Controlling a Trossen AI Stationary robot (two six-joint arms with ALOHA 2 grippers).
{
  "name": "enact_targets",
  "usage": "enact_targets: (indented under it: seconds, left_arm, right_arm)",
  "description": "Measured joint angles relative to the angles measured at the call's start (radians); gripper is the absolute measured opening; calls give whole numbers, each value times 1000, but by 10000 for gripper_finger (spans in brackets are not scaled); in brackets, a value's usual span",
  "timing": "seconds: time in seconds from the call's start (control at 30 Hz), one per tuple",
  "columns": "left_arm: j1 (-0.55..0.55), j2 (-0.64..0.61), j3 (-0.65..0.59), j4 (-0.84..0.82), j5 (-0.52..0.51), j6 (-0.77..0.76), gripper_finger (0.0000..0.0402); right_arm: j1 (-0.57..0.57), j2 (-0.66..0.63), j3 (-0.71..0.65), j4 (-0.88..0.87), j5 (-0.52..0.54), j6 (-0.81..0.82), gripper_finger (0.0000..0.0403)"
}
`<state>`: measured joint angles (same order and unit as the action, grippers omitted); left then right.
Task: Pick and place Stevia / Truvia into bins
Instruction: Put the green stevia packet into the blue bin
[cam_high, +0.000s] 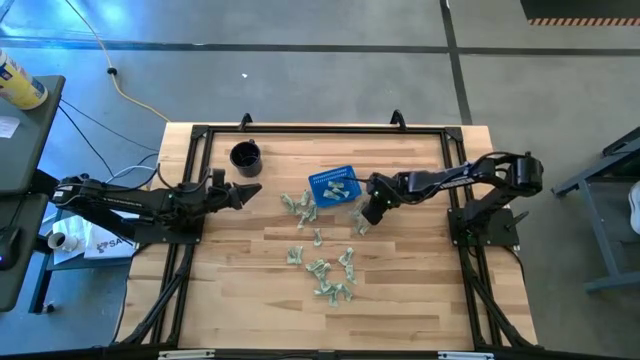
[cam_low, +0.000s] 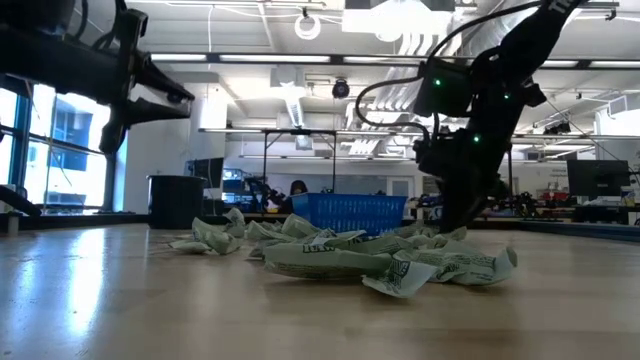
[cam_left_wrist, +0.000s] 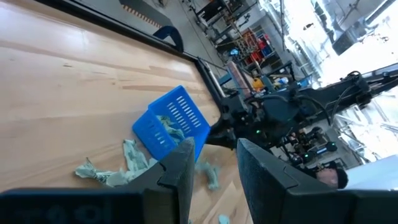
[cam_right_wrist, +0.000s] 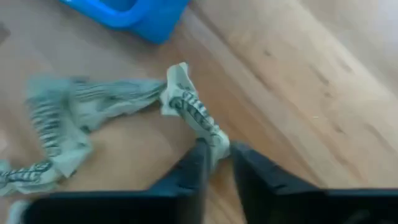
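Several crumpled pale green and white Stevia packets (cam_high: 325, 270) lie scattered on the wooden table; some lie inside the blue basket (cam_high: 333, 187), which stands on the table near its far side. My right gripper (cam_high: 362, 222) is down at the table just right of the basket, shut on one packet (cam_right_wrist: 189, 109). My left gripper (cam_high: 250, 192) hovers open above the table, left of the basket and beside the black cup (cam_high: 245, 157); its fingers (cam_left_wrist: 180, 168) show the gap in the left wrist view. My right gripper pinches one crumpled packet by its near end (cam_right_wrist: 211, 138) between the two fingertips (cam_right_wrist: 198, 158). The fingers come from above, slanting down. The rest of the packet stretches away from the fingers and seems to lie on the table.
A second packet (cam_right_wrist: 62, 118) lies right beside the held one. A cluster of packets (cam_low: 390, 265) sits toward the table's near side. A black frame (cam_high: 320, 128) borders the table. Bare wood lies to the left and right of the packets.
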<state>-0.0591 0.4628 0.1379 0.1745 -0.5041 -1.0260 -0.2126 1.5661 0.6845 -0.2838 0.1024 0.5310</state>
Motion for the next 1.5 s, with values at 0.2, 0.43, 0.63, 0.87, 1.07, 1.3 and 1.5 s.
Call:
enact_targets:
  seconds: [0.2,0.43,0.63,0.87,1.07,1.3,1.5]
  left_arm:
    - [0,0,0,-13,-2,0,156]
    - [0,0,0,-14,-3,-3,156]
    - [0,0,0,-21,-4,0,156]
    - [0,0,0,-25,-5,9,156]
    - [0,0,0,-28,-4,7,156]
    - [0,0,0,-28,60,1,156]
    - [0,0,0,-42,67,-1,156]
  right_arm:
    - [4,-1,61,-75,-71,18,18]
    - [45,-37,274,-254,-83,-62,11]
    - [39,-29,515,-311,-30,-209,6]
    - [-73,71,610,-285,-44,-257,5]
    - [-113,200,611,-248,-192,-222,20]
    - [-99,211,610,-296,-133,-199,106]
    - [-66,137,609,-367,-1,-224,191]
